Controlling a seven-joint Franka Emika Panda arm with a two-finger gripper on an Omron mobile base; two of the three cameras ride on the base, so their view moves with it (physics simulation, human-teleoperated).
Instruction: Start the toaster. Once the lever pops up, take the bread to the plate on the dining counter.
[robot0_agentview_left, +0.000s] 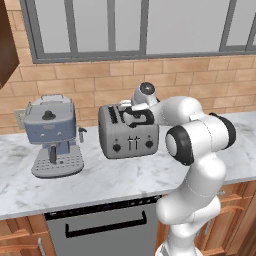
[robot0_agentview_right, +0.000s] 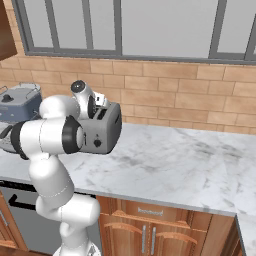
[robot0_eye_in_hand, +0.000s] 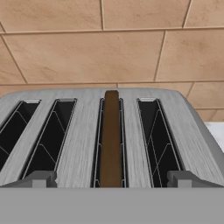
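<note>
I'm looking at the toaster (robot0_agentview_left: 129, 131) sitting on the marble worktop (robot0_agentview_left: 100, 180) against the brick wall (robot0_agentview_left: 200, 80), with the espresso machine (robot0_agentview_left: 51, 135) standing well apart to its left in the left base view. The arm is reaching over the toaster's top, and the gripper (robot0_eye_in_hand: 111, 178) is hovering just above the slots with its fingers (robot0_eye_in_hand: 38, 179) standing wide apart, clamped on nothing.

In the hand view I'm seeing four slots running away from the camera. The bread (robot0_eye_in_hand: 111, 139) is sitting upright in the third slot from the left (just its thin dark brown top edge is showing), roughly centred between the two finger tips. The other three slots are showing black inside with thin wire guides.

In the left base view the toaster's front is facing me with two black knobs and two small levers between them; I can't tell whether the levers are up or down. The hand is partly hiding the toaster's top there.

In the right base view the toaster (robot0_agentview_right: 105, 127) is sitting half behind the arm, one knob showing on its near face, and the worktop (robot0_agentview_right: 175, 165) is stretching off to the right. Below the worktop I'm seeing wooden cabinet doors (robot0_agentview_right: 150, 230) with metal handles.
</note>
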